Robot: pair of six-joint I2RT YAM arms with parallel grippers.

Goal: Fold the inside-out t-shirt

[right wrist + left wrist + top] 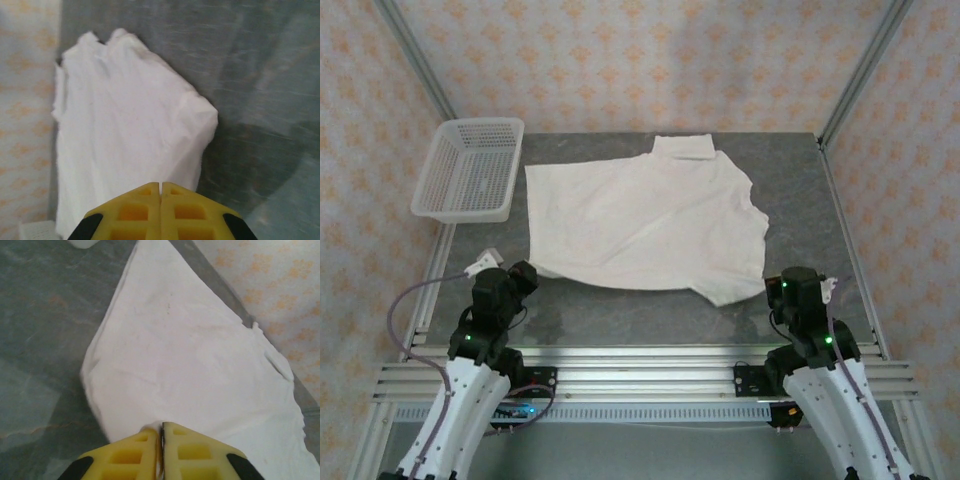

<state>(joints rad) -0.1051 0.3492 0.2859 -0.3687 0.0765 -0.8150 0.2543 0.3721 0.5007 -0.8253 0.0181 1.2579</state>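
The inside-out t-shirt [645,225] is spread out over the grey table [790,170], its near edge raised, with a white mesh basket [468,170] just beside its far left corner. The left gripper [161,426] sits at the shirt's near left edge, fingers almost together; whether they pinch cloth is unclear. The right gripper [160,184] is closed over the shirt's near right corner.
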